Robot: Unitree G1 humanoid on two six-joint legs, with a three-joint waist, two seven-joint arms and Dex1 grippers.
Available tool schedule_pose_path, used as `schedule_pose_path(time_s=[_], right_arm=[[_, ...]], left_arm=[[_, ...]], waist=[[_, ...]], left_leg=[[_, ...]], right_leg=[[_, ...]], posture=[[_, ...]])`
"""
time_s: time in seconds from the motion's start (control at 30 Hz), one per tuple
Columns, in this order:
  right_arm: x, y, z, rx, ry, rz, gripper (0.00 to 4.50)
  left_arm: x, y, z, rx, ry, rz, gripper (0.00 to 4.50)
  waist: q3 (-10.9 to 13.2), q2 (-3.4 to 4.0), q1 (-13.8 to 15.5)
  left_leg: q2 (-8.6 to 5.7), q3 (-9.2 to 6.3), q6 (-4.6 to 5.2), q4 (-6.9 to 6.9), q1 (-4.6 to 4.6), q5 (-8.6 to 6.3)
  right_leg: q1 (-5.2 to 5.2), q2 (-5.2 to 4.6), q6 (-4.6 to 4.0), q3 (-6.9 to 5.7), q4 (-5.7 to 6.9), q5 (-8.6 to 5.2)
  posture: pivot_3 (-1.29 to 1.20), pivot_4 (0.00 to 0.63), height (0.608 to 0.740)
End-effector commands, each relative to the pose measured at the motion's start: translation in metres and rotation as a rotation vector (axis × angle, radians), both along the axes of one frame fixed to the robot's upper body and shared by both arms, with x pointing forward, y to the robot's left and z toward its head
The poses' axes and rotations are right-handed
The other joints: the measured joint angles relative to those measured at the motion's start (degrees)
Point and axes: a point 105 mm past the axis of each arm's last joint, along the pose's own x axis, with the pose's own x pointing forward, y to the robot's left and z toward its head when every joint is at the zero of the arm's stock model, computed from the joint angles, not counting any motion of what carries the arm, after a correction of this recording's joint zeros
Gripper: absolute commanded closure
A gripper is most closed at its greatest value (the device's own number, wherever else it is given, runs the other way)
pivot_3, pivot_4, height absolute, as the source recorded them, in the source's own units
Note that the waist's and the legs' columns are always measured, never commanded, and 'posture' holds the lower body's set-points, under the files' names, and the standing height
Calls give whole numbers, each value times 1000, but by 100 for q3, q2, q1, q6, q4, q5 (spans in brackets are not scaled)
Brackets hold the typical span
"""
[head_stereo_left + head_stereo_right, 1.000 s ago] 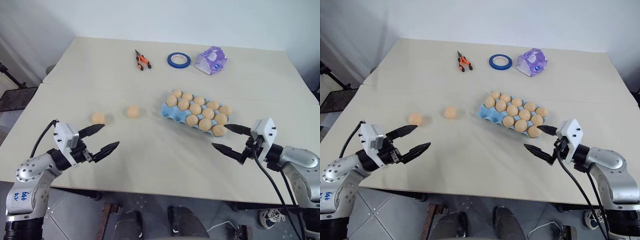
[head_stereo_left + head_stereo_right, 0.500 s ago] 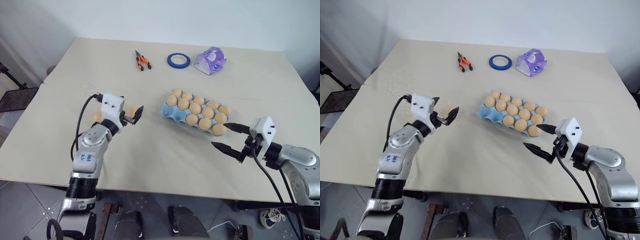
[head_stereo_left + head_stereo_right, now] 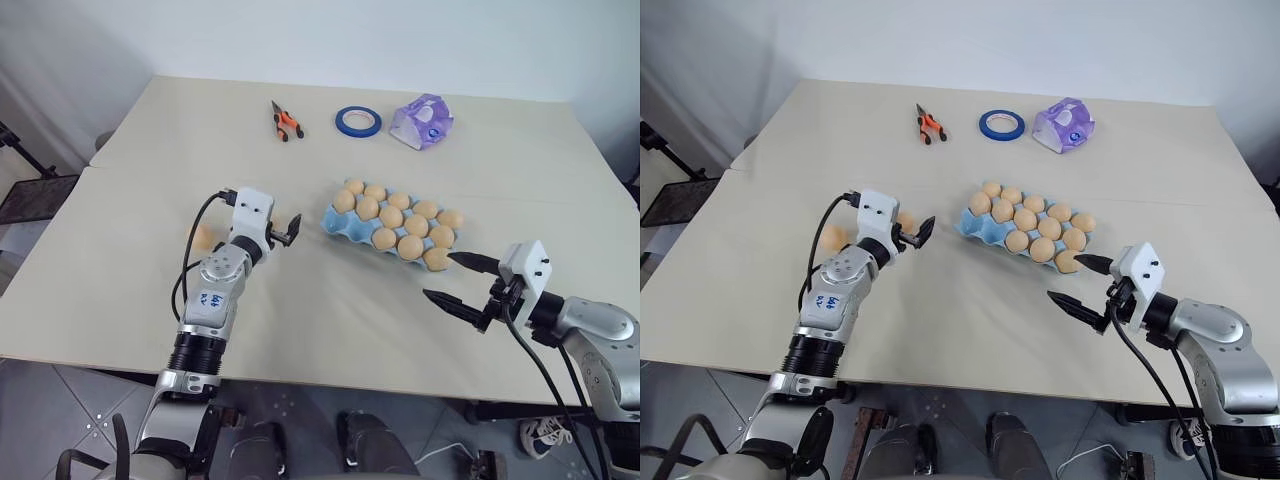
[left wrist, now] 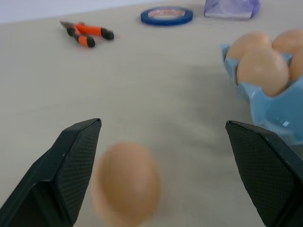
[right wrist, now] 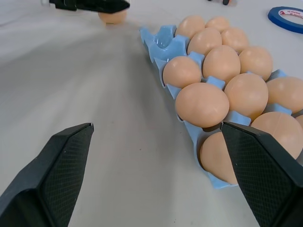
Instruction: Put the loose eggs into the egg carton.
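Table (image 3: 120, 280): loose egg (image 4: 125, 183) between open left gripper (image 4: 163, 137) fingers.

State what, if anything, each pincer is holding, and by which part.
Nothing is held. The left pincer is open with a loose egg between its fingers, not gripped. The right pincer is open beside the carton.

Table (image 3: 300, 330): carton (image 3: 340, 222), eggs (image 3: 201, 237), pliers (image 3: 284, 121), tape (image 3: 358, 121)

You have 2 loose eggs (image 4: 125, 182) left of the egg carton (image 3: 345, 222), with pliers (image 3: 284, 120), tape roll (image 3: 358, 121) and packet (image 3: 421, 120) behind
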Motion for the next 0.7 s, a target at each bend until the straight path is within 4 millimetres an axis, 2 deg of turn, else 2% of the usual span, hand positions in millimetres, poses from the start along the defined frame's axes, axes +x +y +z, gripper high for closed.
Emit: schedule_pose_path(time_s=[0.03,0.2,0.37,0.47,0.7], right_arm=[[-3,0,12,2,-47,2,0],[-3,0,12,0,-45,6,0],[-1,0,13,-3,-46,7,0],[-1,0,13,-3,-47,6,0],[-3,-2,12,-4,-42,-6,0]], left_arm=[[7,2,3,24,-4,47,15],[9,-2,-6,14,41,46,15],[14,-9,-8,1,49,3,15],[15,-11,-6,-17,49,-22,570],[16,-9,-3,13,33,-34,2686]], waist=[[0,0,6],[0,0,54],[0,0,101],[0,0,105],[0,0,103]], left_leg=[[0,0,1,0,0,-1],[-1,0,0,0,-2,0],[-1,2,-1,0,-3,1],[-2,4,-1,1,-3,0],[-1,6,-2,-1,-5,0]], right_leg=[[0,0,0,0,0,0],[-3,0,0,-1,0,0],[-7,0,0,0,1,0],[-7,-1,0,0,1,0],[-10,0,0,0,1,0]], posture=[[0,150,740],[0,150,740],[0,150,740],[0,150,740],[0,150,740]])
